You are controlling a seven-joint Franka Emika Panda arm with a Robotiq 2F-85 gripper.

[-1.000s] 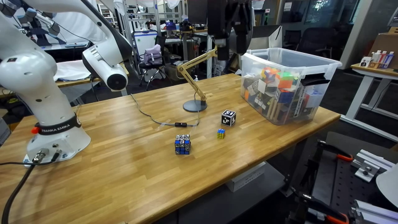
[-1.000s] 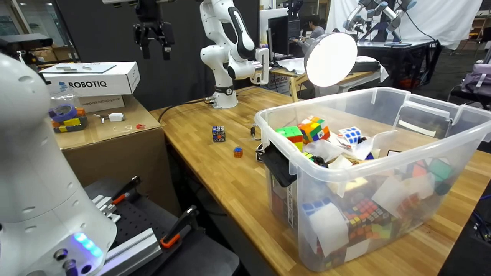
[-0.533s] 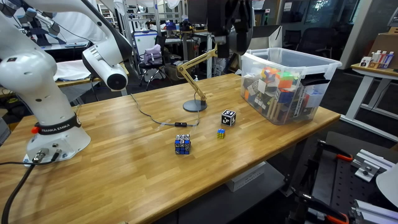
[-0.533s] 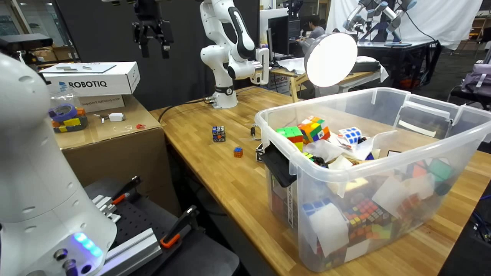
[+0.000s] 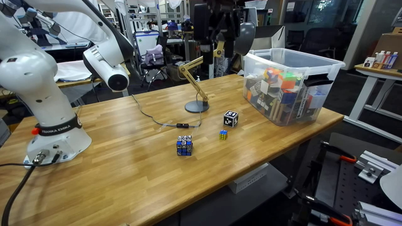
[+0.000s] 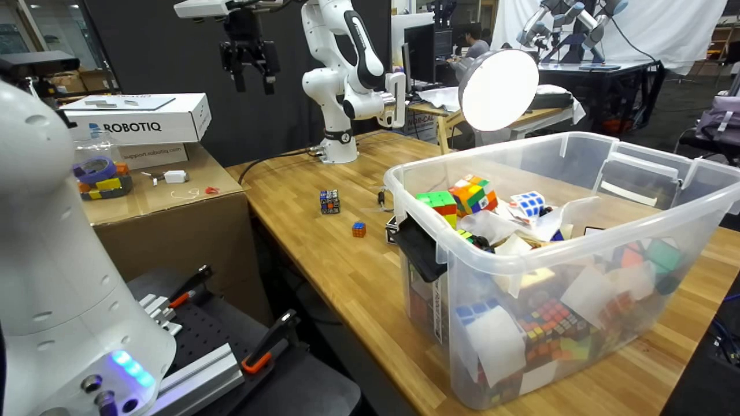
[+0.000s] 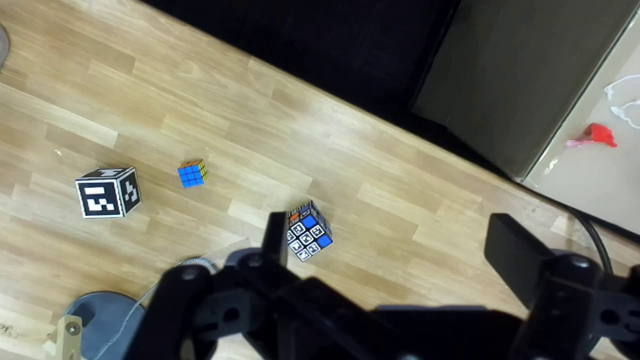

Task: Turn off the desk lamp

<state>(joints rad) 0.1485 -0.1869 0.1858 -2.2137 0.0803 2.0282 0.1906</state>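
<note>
The desk lamp [image 5: 188, 73] stands on the wooden table on a round dark base, with a jointed tan arm. Its shade [image 6: 500, 89] glows white, so the lamp is lit. A dark inline switch [image 5: 182, 125] sits on the grey cord lying across the table; the wrist view shows the lamp base [image 7: 102, 320] and some cord, but the switch is out of sight there. My gripper [image 7: 389, 220] is open and empty, high above the table. In an exterior view the gripper [image 5: 218, 56] hides part of the lamp's upper arm; in another exterior view the gripper [image 6: 254, 86] hangs well apart from the shade.
A black-and-white marker cube [image 5: 230, 119], a tiny puzzle cube [image 5: 223, 134] and a larger blue-and-black cube [image 7: 307, 232] lie on the table. A clear bin [image 6: 566, 260] full of cubes stands near the lamp. A white robot arm [image 5: 28, 75] is mounted on the tabletop.
Over the last half second my gripper has shifted, leftward in one exterior picture and rightward and slightly down in the other. It stays open. The lamp has stayed lit and still.
</note>
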